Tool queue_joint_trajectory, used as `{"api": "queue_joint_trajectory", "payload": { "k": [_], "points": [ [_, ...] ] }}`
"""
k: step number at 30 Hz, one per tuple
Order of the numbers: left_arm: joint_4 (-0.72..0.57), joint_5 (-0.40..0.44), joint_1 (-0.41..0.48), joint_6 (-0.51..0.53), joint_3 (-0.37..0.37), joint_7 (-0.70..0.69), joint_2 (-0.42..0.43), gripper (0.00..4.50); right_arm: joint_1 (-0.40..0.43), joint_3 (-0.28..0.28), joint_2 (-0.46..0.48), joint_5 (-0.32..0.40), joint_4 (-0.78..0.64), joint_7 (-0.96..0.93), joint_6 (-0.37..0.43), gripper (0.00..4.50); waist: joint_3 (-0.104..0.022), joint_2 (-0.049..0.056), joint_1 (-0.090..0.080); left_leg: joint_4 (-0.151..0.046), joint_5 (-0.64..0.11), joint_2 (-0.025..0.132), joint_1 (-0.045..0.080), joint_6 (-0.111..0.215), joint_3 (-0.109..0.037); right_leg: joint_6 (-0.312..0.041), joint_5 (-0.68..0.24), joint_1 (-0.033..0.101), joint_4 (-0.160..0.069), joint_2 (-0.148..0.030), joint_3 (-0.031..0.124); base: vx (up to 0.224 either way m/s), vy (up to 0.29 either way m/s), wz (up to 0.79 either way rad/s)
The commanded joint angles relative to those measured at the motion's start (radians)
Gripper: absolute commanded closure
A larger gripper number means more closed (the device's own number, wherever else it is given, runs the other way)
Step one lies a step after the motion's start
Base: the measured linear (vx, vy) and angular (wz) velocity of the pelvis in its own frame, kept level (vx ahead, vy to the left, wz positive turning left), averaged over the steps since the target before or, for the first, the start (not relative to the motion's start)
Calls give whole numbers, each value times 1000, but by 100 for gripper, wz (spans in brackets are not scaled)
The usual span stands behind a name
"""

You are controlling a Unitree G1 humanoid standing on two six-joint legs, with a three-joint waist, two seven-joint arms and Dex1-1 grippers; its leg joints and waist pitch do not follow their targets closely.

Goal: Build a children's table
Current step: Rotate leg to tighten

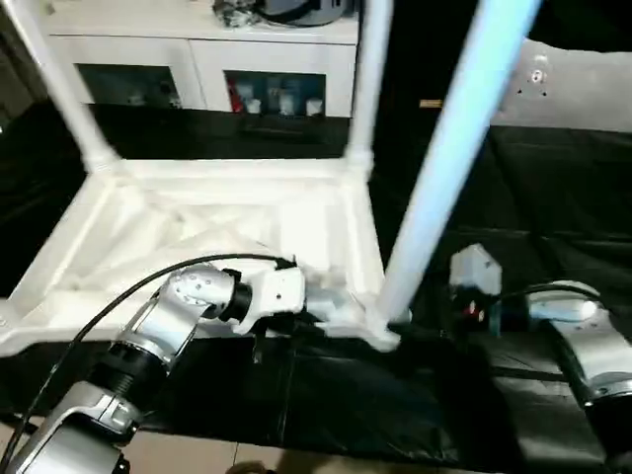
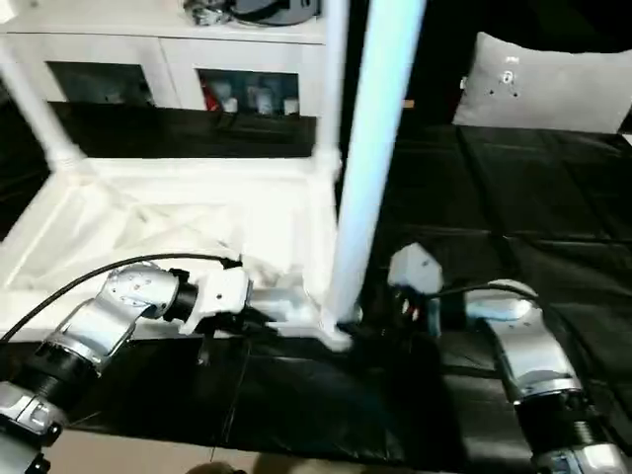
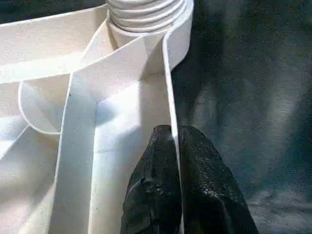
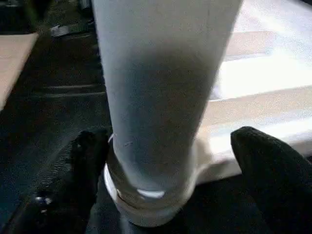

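Tabletop [image 1: 212, 232] lying upside down on black desk [image 1: 553, 197], legs standing up from its corner sockets. Left pincer [image 3: 174, 146] clenching on thin side rim [image 3: 170, 92], just short of near corner socket. Right pincer [image 4: 170, 161] standing released, fingers [image 4: 265, 161] flanking near leg [image 4: 161, 97] at base, not touching. Judging: hollow plastic, light, stiff, smooth and slippery; rim flexing under pinch. Best hold: leg low by socket.
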Motion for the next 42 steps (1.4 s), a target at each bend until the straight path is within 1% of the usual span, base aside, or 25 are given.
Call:
{"api": "queue_joint_trajectory", "payload": {
  "k": [1, 3, 9, 15, 19, 20, 21, 23, 24, 25, 26, 27, 28, 29, 31, 33, 34, 35, 36, 37, 38, 39, 40, 41, 42],
  "points": [
    [17, 42, 3, -39, -73, -67, 12, 450, -14, 14, 0, 10, 12, 30, 1, 45, -56, -14, -5, -67, -135, 62, 3, 94, -13, -235, -180, 50, -65, -77, 49, 0, 0, 0],
    [23, 40, 2, -52, -74, -77, 12, 450, -16, 25, 0, 15, 11, 50, 4, 60, -57, -15, -1, -67, -133, 62, 4, 88, -13, -233, -171, 51, -63, -76, 51, 0, 0, 0],
    [41, 39, -2, -71, -77, -85, 11, 450, -16, 42, 8, 12, 10, 64, 12, 117, -60, -16, 1, -63, -105, 60, 1, 95, -13, -242, -117, 52, -57, -76, 49, 0, 0, 0],
    [64, 14, 4, -65, -65, -99, 0, 450, -15, 40, 15, 24, 26, 70, 18, 173, -58, -18, 2, -64, -120, 60, 2, 86, -13, -234, -160, 52, -60, -76, 49, 0, 0, 0],
    [74, 0, 10, -62, -54, -99, -7, 450, -5, 39, 20, 37, 21, 68, 28, 184, -58, -18, 2, -64, -123, 59, 2, 83, -12, -229, -171, 52, -62, -75, 49, 0, 0, 0],
    [68, -27, 23, -33, -38, -91, -20, 450, 14, 34, 32, 47, 2, 51, 41, 187, -58, -22, 2, -65, -120, 59, 2, 83, -12, -229, -172, 52, -60, -76, 50, 0, 0, 0],
    [67, -32, 25, -27, -35, -89, -22, 450, 16, 33, 34, 49, 0, 48, 43, 187, -58, -21, 2, -64, -116, 59, 1, 84, -11, -228, -168, 52, -60, -77, 50, 0, 0, 0],
    [54, -49, 37, -4, -21, -66, -34, 450, 26, 30, 49, 48, -10, 14, 58, 188, -57, -25, 1, -65, -111, 59, 0, 84, -12, -227, -172, 53, -59, -77, 50, 0, 0, 0],
    [40, -46, 43, 36, -9, -18, -47, 450, 16, 18, 77, 35, 2, -62, 96, 188, -55, -28, -2, -66, -117, 58, -2, 85, -11, -218, -194, 51, -63, -75, 50, 0, 0, 0],
    [36, -45, 45, 47, -5, -3, -51, 450, 12, 13, 87, 32, 7, -85, 108, 188, -54, -26, -5, -68, -124, 59, -1, 79, -12, -216, -207, 51, -61, -75, 49, 0, 0, 0],
    [16, -37, 52, 108, 15, 74, -76, 450, -10, -10, 141, 19, 31, -212, 169, 188, -49, -25, -10, -71, -148, 58, 2, 65, -12, -202, -273, 47, -69, -74, 50, 0, 0, 0],
    [11, -36, 53, 122, 19, 88, -81, 450, -14, -15, 154, 16, 35, -238, 176, 188, -42, -26, -18, -75, -186, 53, 3, 43, -14, -178, -374, 44, -81, -77, 49, 0, 0, 0],
    [-7, -30, 58, 160, 29, 134, -97, 450, -25, -29, 196, 8, 49, -315, 184, 188, -41, -26, -20, -76, -209, 50, 7, 31, -16, -161, -436, 45, -89, -78, 47, 0, 0, 0],
    [-15, -28, 60, 175, 34, 154, -104, 450, -30, -35, 214, 5, 54, -347, 189, 188, -41, -30, -32, -80, -230, 52, 8, 12, -20, -136, -499, 43, -92, -80, 48, 0, 0, 0],
    [-47, -16, 68, 243, 47, 235, -141, 450, -54, -55, 281, -11, 81, -471, 205, 189, -40, -29, -48, -83, -259, 51, 7, -3, -25, -109, -543, 41, -99, -79, 46, 0, 0, 0],
    [-70, -3, 74, 292, 57, 296, -176, 450, -72, -64, 326, -31, 104, -558, 216, 189, -40, -34, -66, -82, -281, 47, 9, -1, -26, -99, -559, 36, -105, -77, 46, 0, 0, 0],
    [-83, 14, 76, 327, 65, 360, -212, 450, -91, -72, 368, -55, 131, -649, 231, 189, -41, -37, -73, -81, -278, 49, 7, 1, -26, -104, -548, 36, -102, -77, 47, 0, 0, 0],
    [-89, 31, 74, 352, 69, 412, -240, 450, -107, -78, 402, -71, 159, -716, 238, 189, -38, -34, -81, -83, -270, 47, 3, -2, -26, -108, -545, 35, -102, -74, 46, 0, 0, 0],
    [-93, 38, 72, 363, 70, 431, -250, 450, -109, -77, 412, -81, 162, -732, 232, 189, -40, -37, -85, -81, -270, 45, 3, -1, -27, -103, -556, 35, -105, -76, 45, 0, 0, 0],
    [-90, 45, 66, 371, 75, 453, -258, 450, -108, -80, 422, -71, 163, -726, 228, 189, -41, -37, -86, -80, -266, 45, 2, 0, -27, -101, -551, 37, -105, -76, 45, 0, 0, 0],
    [-89, 49, 63, 376, 77, 465, -263, 450, -107, -83, 427, -65, 162, -721, 227, 189, -43, -40, -84, -78, -256, 46, 4, 13, -24, -104, -528, 35, -106, -77, 49, 0, 0, 0],
    [-92, 55, 60, 385, 79, 476, -264, 450, -105, -86, 431, -63, 158, -724, 222, 133, -44, -39, -82, -77, -243, 47, 5, 25, -21, -114, -486, 34, -103, -74, 51, 0, 0, 0],
    [-93, 57, 59, 386, 79, 479, -263, 450, -104, -87, 432, -64, 154, -725, 215, 119, -45, -40, -80, -78, -231, 47, 1, 30, -22, -120, -459, 37, -99, -74, 52, 0, 0, 0],
    [-96, 63, 50, 389, 81, 477, -251, 450, -95, -90, 421, -60, 139, -710, 200, 113, -47, -37, -78, -79, -214, 48, -2, 39, -21, -131, -414, 39, -94, -73, 52, 0, 0, 0],
    [-98, 68, 47, 391, 82, 474, -244, 450, -93, -91, 412, -66, 136, -706, 186, 113, -47, -37, -77, -79, -209, 50, -1, 41, -20, -136, -396, 39, -93, -73, 52, 0, 0, 0]
  ]
}}
